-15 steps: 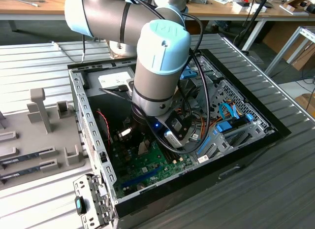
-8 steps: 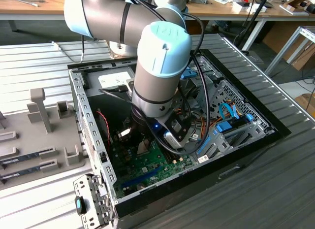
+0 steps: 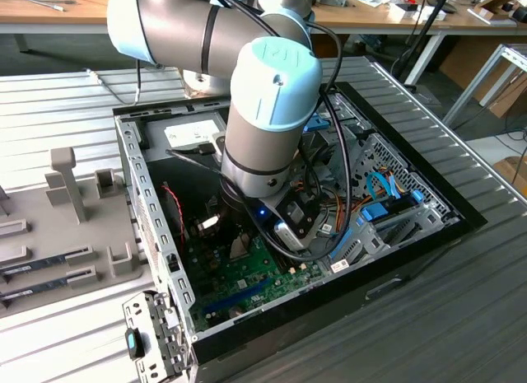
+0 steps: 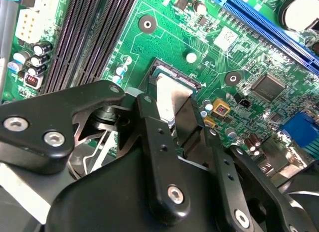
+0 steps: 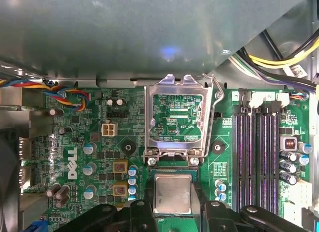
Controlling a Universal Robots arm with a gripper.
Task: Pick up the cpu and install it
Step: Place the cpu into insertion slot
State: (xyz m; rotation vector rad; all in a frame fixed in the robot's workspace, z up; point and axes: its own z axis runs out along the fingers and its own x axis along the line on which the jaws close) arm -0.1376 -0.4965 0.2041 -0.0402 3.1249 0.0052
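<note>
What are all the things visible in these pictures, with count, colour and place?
cpu: one, silvery-grey, at the socket.
load plate: one, silver, open, beside the cpu.
motherboard: one, green, inside the computer case.
memory slots: four, black, on the motherboard.
computer case: one, black, on the table.
tray: one, grey, at the exterior view's left of the computer case.
arm: one, grey with pale blue caps, reaching into the computer case.
hand: one, black, shut on the cpu.

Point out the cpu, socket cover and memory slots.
cpu (image 5: 173,193): first wrist view, metal top.
socket cover (image 5: 179,89): first wrist view, metal frame bar.
memory slots (image 5: 239,157): first wrist view, one slot's body.
</note>
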